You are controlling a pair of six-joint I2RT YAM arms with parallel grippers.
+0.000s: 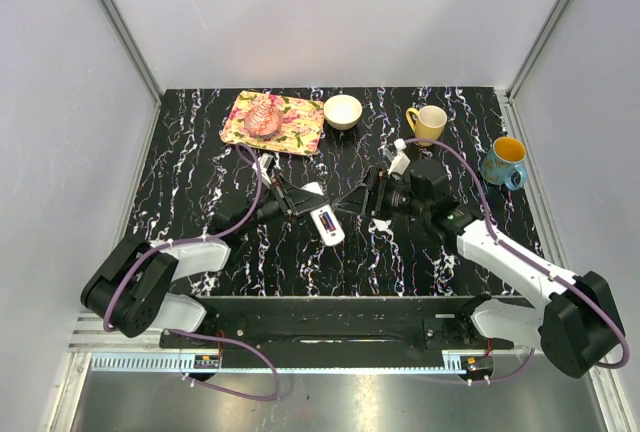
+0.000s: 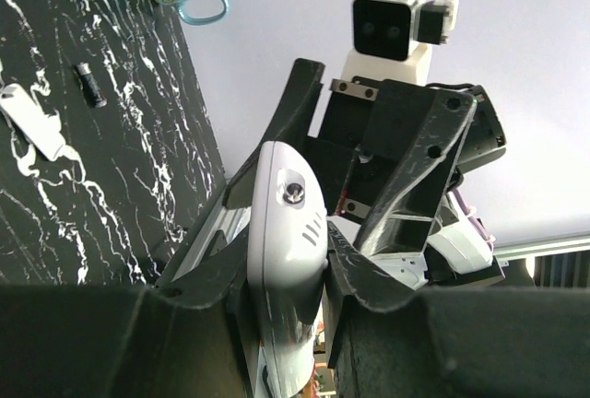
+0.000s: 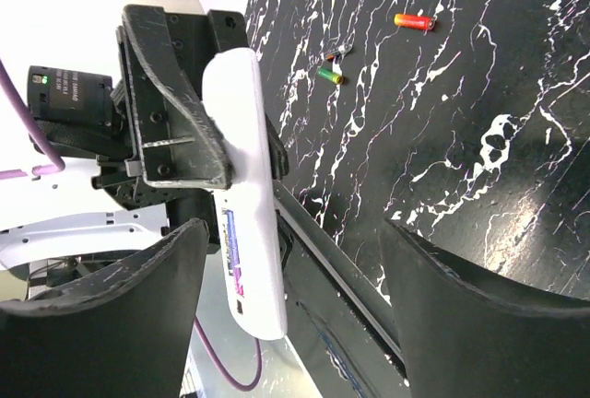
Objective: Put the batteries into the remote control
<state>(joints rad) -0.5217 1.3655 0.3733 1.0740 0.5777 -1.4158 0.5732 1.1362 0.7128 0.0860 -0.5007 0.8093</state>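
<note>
My left gripper is shut on the white remote control and holds it above the table, tilted. In the left wrist view the remote sits between the fingers. My right gripper is open and empty, facing the remote from the right. In the right wrist view the remote shows a slot with a blue-purple and reddish strip. A reddish-orange battery, a green battery and a small dark battery lie on the table. Another dark battery lies beside a small white cover piece.
A floral tray with a pink object, a white bowl and a yellow mug stand at the back. A blue butterfly mug stands at the right edge. The table is black marble-patterned, with grey walls around it.
</note>
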